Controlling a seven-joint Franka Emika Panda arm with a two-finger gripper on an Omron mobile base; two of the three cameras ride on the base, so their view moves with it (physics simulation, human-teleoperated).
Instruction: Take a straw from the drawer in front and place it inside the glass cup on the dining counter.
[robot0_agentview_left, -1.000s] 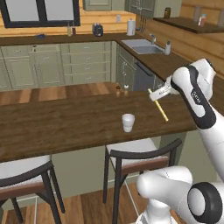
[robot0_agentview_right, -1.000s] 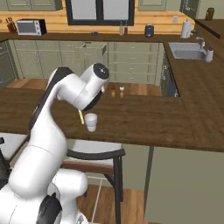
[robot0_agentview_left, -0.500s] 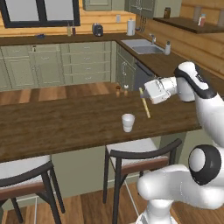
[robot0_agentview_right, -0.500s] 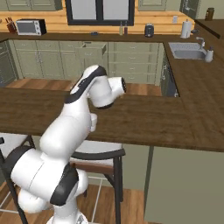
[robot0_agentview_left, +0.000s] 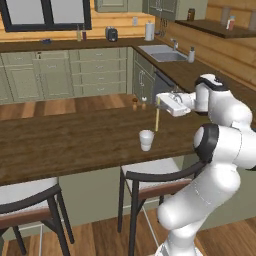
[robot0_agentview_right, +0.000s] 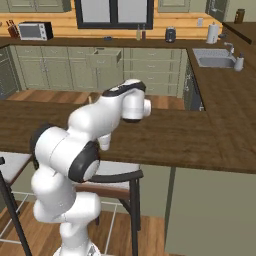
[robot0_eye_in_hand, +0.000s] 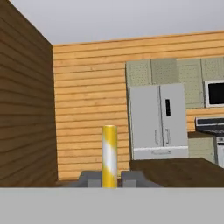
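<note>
The pale-yellow straw (robot0_agentview_left: 157, 117) hangs nearly upright over the dining counter (robot0_agentview_left: 65, 145), with my gripper (robot0_agentview_left: 159, 99) shut on its top end. Its lower tip is just to the right of the glass cup (robot0_agentview_left: 146, 140) and about level with the rim. In the hand view the straw (robot0_eye_in_hand: 109, 154) rises between my two fingertips (robot0_eye_in_hand: 89, 178), and the gripper (robot0_eye_in_hand: 109, 180) is closed on it. In the right base view my arm covers most of the cup (robot0_agentview_right: 104, 143). The drawer (robot0_agentview_right: 105, 57) stands pulled open in the far cabinet row.
Two small shakers (robot0_agentview_left: 138, 103) stand on the counter's far edge behind the cup. Dark-framed stools (robot0_agentview_left: 150, 175) (robot0_agentview_left: 25, 197) are tucked under the near side. A sink (robot0_agentview_left: 165, 53) is on the right worktop. In the hand view a grey fridge (robot0_eye_in_hand: 159, 120) stands against the plank wall.
My hand has swung left along the counter towards the cup. The straw has turned from slanted to nearly upright. The cup has not moved.
</note>
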